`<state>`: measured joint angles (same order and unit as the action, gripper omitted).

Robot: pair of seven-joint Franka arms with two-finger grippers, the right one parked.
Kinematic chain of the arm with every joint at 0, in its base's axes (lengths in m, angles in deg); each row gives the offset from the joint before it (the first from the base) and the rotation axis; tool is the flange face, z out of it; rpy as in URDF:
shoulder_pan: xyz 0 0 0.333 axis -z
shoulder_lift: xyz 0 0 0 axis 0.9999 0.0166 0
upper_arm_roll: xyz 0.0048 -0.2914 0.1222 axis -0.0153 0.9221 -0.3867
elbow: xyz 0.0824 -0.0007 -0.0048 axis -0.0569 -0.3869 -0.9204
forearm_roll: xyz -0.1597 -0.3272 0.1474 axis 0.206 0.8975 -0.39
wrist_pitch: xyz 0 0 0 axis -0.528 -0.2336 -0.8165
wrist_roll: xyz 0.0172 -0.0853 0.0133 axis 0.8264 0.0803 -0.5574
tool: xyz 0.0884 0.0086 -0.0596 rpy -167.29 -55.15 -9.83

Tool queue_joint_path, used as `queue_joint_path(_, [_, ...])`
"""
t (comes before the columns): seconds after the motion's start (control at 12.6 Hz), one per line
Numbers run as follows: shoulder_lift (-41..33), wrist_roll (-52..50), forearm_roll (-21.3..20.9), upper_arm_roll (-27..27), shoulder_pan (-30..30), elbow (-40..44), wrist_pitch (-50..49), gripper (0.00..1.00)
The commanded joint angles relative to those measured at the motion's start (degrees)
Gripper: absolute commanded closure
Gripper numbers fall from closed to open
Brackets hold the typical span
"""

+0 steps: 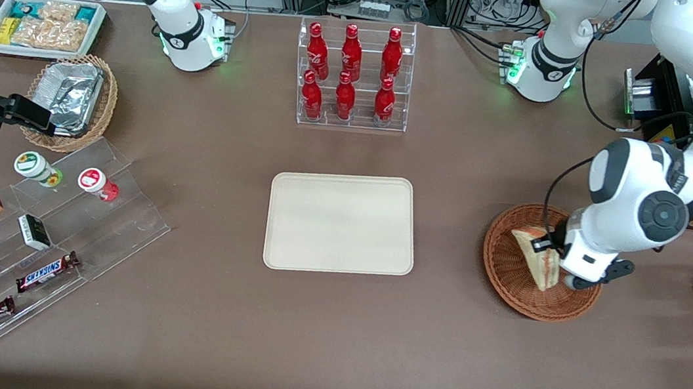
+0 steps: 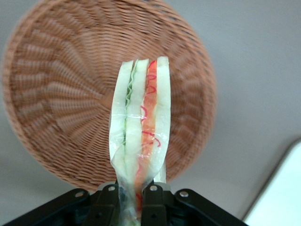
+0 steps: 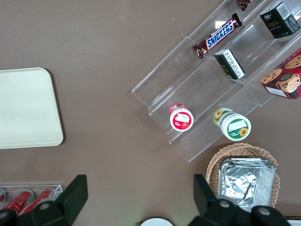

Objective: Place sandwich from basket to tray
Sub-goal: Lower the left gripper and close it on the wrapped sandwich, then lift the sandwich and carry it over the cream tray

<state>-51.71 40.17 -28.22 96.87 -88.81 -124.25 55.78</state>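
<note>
While your left arm hung over the basket [image 1: 511, 277], its claw [image 2: 130, 195] was clamped on the sandwich [image 2: 140, 127], both fingers [image 2: 153, 202] pinching one end of the wedge. You could see the sandwich held clear above the basket's woven floor, cut edge showing green and red-orange layers. Your tray [image 1: 341, 223] lay well apart on the brown surface [image 1: 227, 140], toward the parked arm.

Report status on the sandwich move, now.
Gripper over basket, jaws shut on sandwich. Sandwich lifted off the basket. Tray bare, nothing on the table between them.
</note>
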Motion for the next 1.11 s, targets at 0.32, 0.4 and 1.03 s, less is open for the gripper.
queue_joint_path(0.32, [2.0,-1.9,0.0,5.5,9.7,4.7,-1.2,1.00])
queue_joint_path(0.4, [3.2,-4.5,-0.1,5.5,12.3,6.1,-1.1,1.00])
queue_joint_path(1.03, [21.4,-18.2,-5.7,5.4,27.9,25.4,-1.8,1.00])
